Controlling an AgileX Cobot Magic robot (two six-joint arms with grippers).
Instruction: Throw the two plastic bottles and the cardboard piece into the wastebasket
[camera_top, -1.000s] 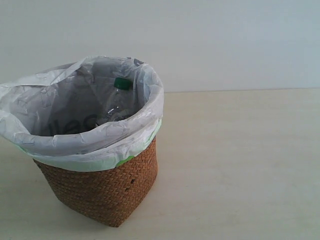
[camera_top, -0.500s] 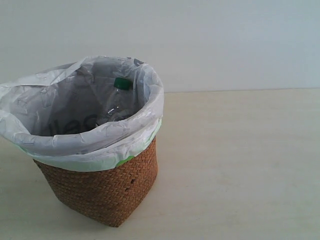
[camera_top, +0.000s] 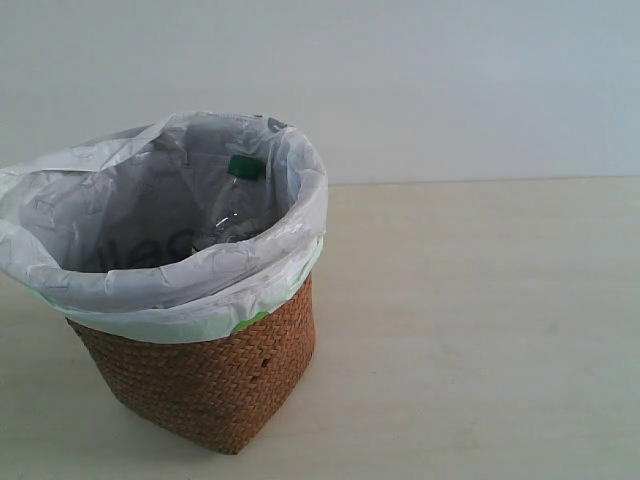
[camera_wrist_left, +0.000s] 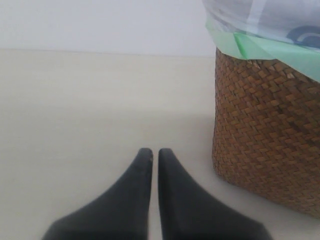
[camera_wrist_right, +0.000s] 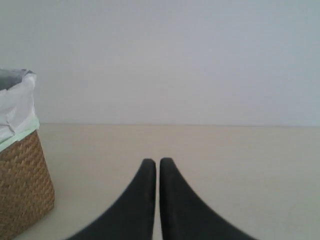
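wastebasket (camera_top: 215, 385) sits on the left of the scene, toward the near edge of the pale table (camera_top: 480, 330); brown wicker, upright, squarish with rounded corners; translucent white plastic bag (camera_top: 150, 295) lines it and folds out over the rim, with a pale green edge (camera_top: 255, 320) showing at the bottom of the fold on the near-right side.

larger bottle (camera_top: 228, 215) is inside the wastebasket; clear body, neck up, leaning against the liner on the far-right inner side; its green cap (camera_top: 245, 167) sits just below the rim there; lower half of the bottle is hidden behind the near rim of the bag; what else lies in the bottom, cannot tell, that same rim blocks it.

left gripper (camera_wrist_left: 151, 152): clenched, the two dark fingers side by side with only a hairline slit between the tips, nothing in them; well above the table, just beside the wicker wall of the wastebasket (camera_wrist_left: 265, 145), not touching it.

right gripper (camera_wrist_right: 158, 162): clenched too, tips pressed together, grasping nothing; high over bare table, wastebasket (camera_wrist_right: 22, 192) off to one side and apart from it; plain pale wall (camera_wrist_right: 200, 60) at the far end.
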